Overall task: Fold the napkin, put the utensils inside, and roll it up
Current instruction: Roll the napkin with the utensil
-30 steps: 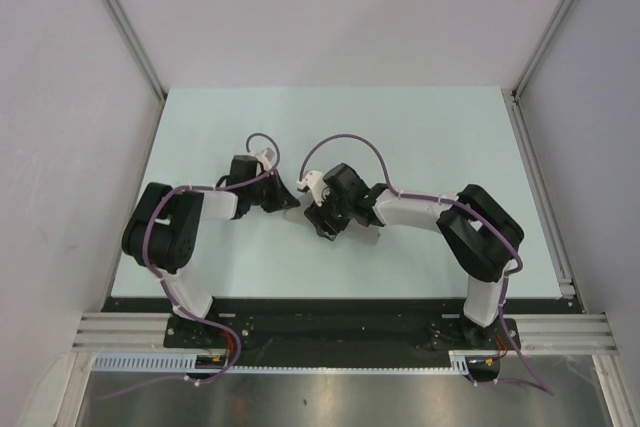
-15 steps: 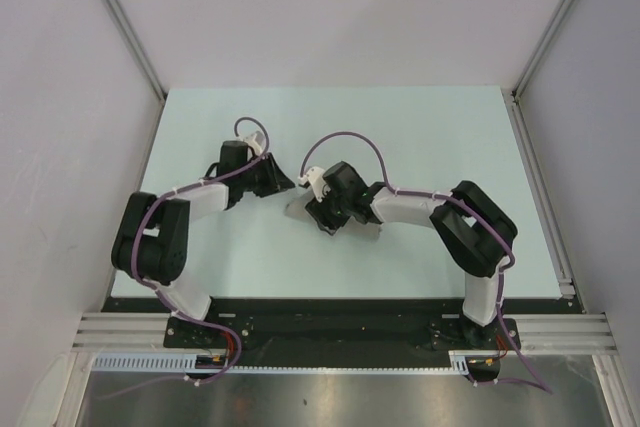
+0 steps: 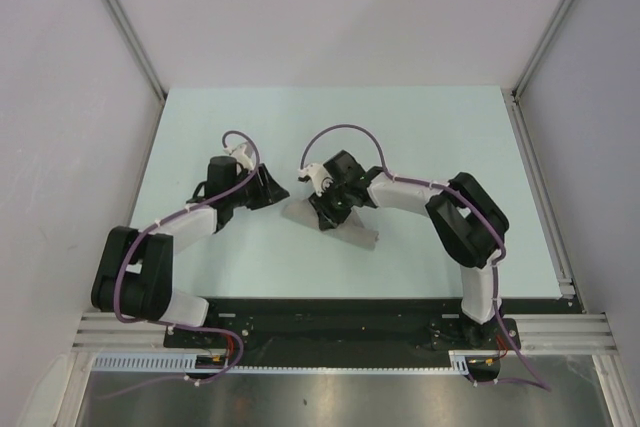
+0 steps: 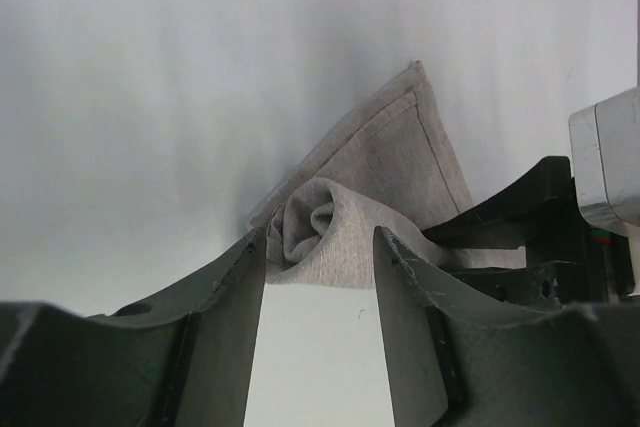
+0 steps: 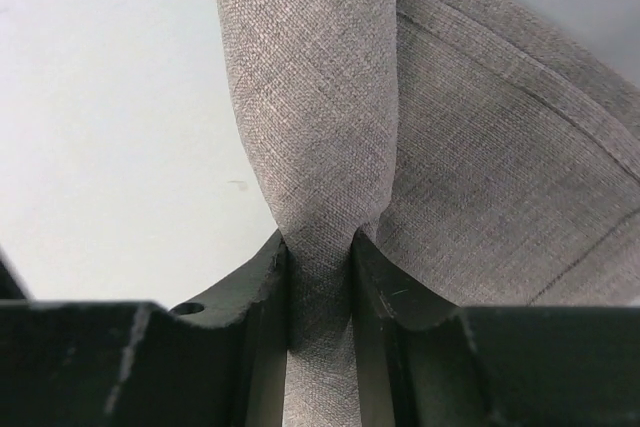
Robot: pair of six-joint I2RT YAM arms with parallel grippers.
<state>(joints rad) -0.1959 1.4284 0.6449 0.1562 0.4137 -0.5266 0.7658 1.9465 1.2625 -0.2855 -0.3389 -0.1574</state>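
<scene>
Napkin [image 3: 345, 227], grey-beige, partly rolled, lying near the middle of a pale surface [image 3: 430, 137] between two robot arms. It sits well apart from every edge of the surface, with the widest stretch of room toward the far edge and more to the right. Plain walls rise at the far, left and right sides.

The right gripper [image 3: 328, 215] comes in from the right and sits over the roll. In the right wrist view, its two dark fingers [image 5: 255, 317] are drawn close together with a fold of the napkin [image 5: 320, 97] pinched tight between them. The cloth rises from the pinch as a twisted band, with flat, hemmed fabric spreading to the right.

The left gripper [image 3: 275, 187] hovers just beside the left end of the napkin. In the left wrist view, its fingers [image 4: 225, 317] stand apart, gripping nothing. The spiral end of the roll [image 4: 325, 232] faces the gap just beyond the fingertips. Behind the roll, a flat corner with a stitched hem points away across the surface. The right gripper's dark body shows at that view's right edge.
</scene>
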